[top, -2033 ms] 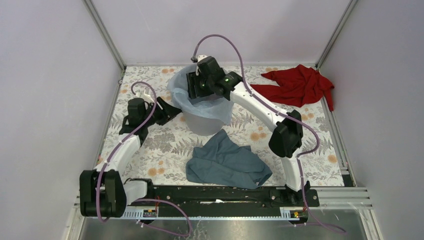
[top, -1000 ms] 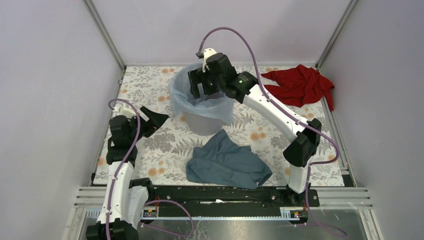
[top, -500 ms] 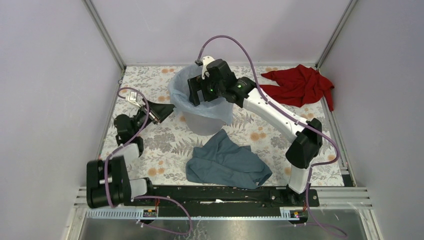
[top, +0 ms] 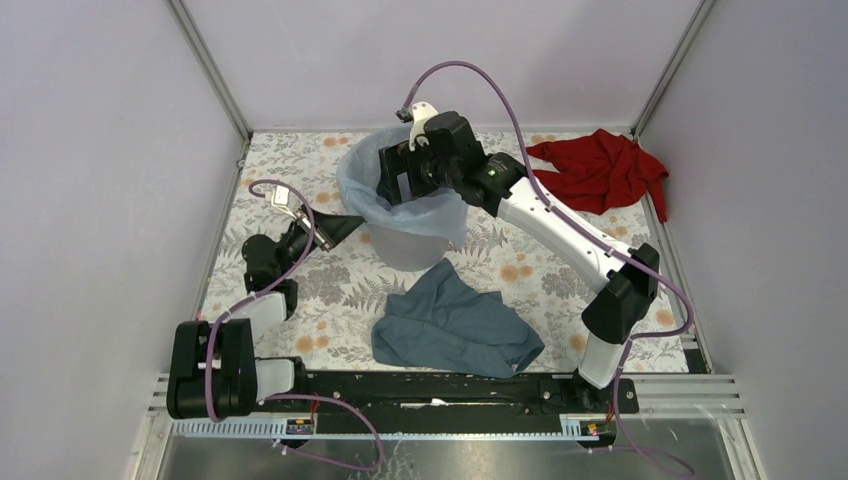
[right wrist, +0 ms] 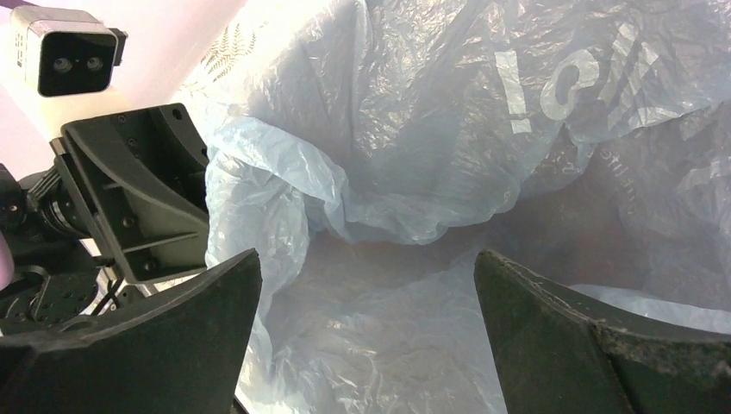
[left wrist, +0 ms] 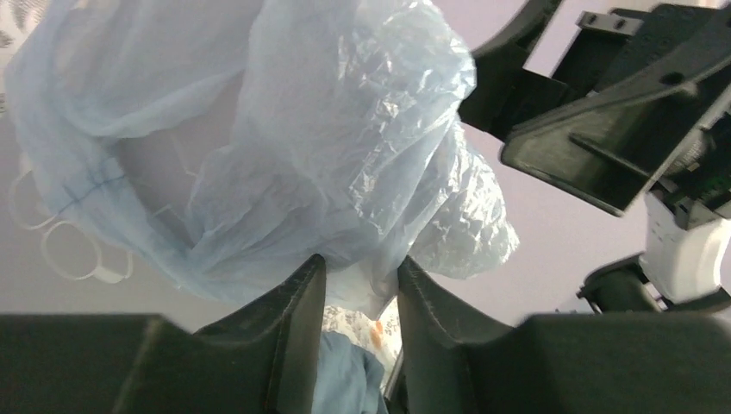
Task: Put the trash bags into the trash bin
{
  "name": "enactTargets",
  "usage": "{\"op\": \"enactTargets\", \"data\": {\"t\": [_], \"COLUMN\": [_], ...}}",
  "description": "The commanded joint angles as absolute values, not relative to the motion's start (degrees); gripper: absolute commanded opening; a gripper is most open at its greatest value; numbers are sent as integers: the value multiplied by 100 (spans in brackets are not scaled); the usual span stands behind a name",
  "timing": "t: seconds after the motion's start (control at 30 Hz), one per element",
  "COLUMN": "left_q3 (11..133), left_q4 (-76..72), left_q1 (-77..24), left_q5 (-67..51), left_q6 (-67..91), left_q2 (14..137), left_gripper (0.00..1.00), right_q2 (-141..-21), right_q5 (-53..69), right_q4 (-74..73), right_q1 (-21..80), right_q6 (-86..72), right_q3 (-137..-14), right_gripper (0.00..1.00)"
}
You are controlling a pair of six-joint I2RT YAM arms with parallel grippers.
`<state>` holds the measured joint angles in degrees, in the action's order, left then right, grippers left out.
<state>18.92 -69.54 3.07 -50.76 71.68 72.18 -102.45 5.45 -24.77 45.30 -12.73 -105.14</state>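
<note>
Over at the trash bin [top: 405, 250], the trash bag [top: 358, 190] is draped over the rim and looks half seated. The right gripper [top: 398, 185] is spread wide in the mouth. The left gripper [top: 333, 226] is nearly pressed together at the bag's edge, can't tell if it's pinching. Next up, probably: tuck the plastic deeper.

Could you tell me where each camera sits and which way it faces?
Top external: above and behind the arms, looking down on the table and trash bin; both arms show, bases at the bottom.
Left wrist: on the left arm beside the bin, looking up at the trash bag; the left gripper shows below, jaws slightly apart.
Right wrist: on the right arm, looking down into the bag; the right gripper shows below, jaws wide.
Shared: both wrist views show the bag and the other gripper.
</note>
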Motion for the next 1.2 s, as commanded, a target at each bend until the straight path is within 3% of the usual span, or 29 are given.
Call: {"op": "enactTargets", "data": {"t": [0.0, 0.07, 0.33, 0.5, 0.63, 0.73, 0.83, 1.03, 1.17], "left_q3": [2117, 2144, 1561, 1767, 2014, 2051, 2177, 2341, 2342], "left_q4": [-5519, -4946, -4025, -3508, -2968, -2878, -2656, -2447, -2157], "left_q1": [274, 273, 264, 173, 45, 25, 25, -118, -141], "left_q5": [-4498, -4355, -3954, -3847, -3756, -3740, -3689, -3696, -3654], "left_q6": [5969, 5719, 5492, 5457, 5391, 5383, 5328, 5247, 5159], "left_q2": [6787, 6662, 6130, 6252, 6376, 6356, 6460, 6664, 6454], "left_gripper": [32, 23, 4, 0, 0, 0, 0, 0, 0], "right_q2": [-10227, -10278, -10417, -11102, -12012, -12532, -12898, -13404, -13612], "right_q5": [697, 769, 501, -138, -900, -1163, -985, -235, -39], "right_q4": [-2412, -2434, -2417, -2838, -3716, -4104, -4032, -3498, -3629], "right_q1": [4485, 4495, 4482, 4485, 4490, 4488, 4493, 4487, 4474], "right_q6": [-1374, -1418, -1363, -1136, -908, -772, -751, -1167, -1231], "right_q3": [-10812, -10861, -10894, -11570, -12548, -12893, -12899, -12757, -12951], "right_gripper": [100, 100, 100, 99, 80, 76, 78, 97, 100]}}
